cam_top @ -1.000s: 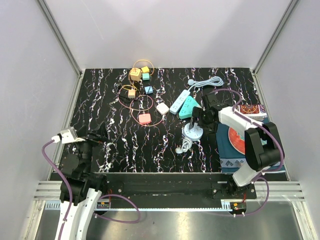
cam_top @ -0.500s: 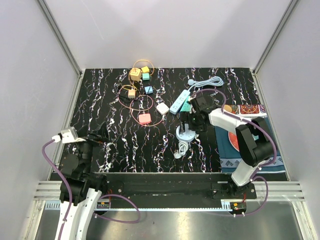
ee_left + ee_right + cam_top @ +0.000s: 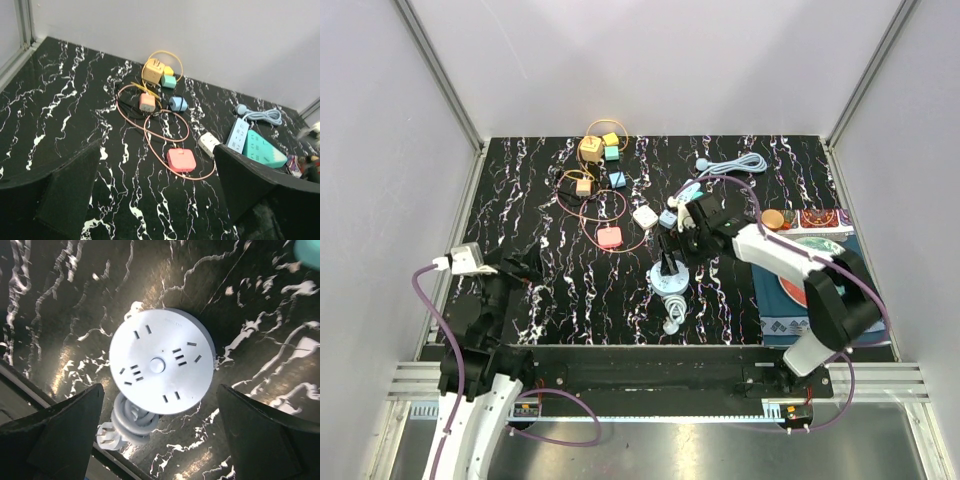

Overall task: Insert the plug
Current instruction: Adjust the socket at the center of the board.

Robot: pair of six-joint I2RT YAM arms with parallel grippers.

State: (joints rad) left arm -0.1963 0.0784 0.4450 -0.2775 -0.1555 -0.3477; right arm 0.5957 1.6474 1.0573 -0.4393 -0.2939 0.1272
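Observation:
A round white socket hub lies on the black marble table. Its coiled grey cable and white plug lie just in front of it. In the right wrist view the hub faces up, with the cable coil and plug below it. My right gripper hovers over the hub, open, with one finger on each side; it also shows in the top view. My left gripper is open and empty at the left, far from the hub.
Several small chargers lie at the back centre: pink, white, orange, blue and yellow, with looped cords. A blue-white power strip and a teal strip lie to their right. A patterned mat is on the right.
My right arm has swung left and towards the near edge. The round hub and its cable have shifted the same way with it. The left arm has barely moved.

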